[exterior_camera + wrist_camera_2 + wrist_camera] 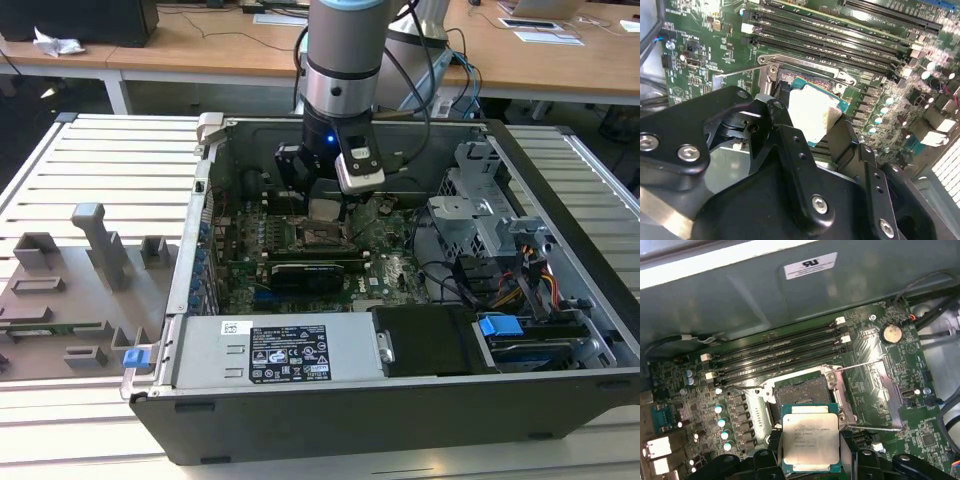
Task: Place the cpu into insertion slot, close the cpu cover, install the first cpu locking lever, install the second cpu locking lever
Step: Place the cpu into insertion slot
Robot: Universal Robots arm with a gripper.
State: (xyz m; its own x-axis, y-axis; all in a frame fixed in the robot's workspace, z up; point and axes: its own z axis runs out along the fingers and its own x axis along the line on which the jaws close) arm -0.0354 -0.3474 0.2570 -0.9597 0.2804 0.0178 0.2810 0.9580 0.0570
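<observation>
One step, placing, is in hand: the gripper [812, 460] clamps the chip [809, 437] in its jaws near the open socket [802, 392]; seating likely demands square alignment.

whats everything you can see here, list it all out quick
cpu: one, silver-grey top, in the tool's grip by the slot
insertion slot: one, dark, empty, in the green board
cpu cover: one, silver-grey, swung open beside the slot
memory slots: four, black, side by side next to the slot
coin battery: one, silver, on the board
computer case: one, dark grey, open, on the slatted table
power supply: one, silver, inside the case
fixture tray: one, grey, at the exterior view's left of the case
arm: one, grey, reaching down into the case
tool: one, black, shut on the cpu
</observation>
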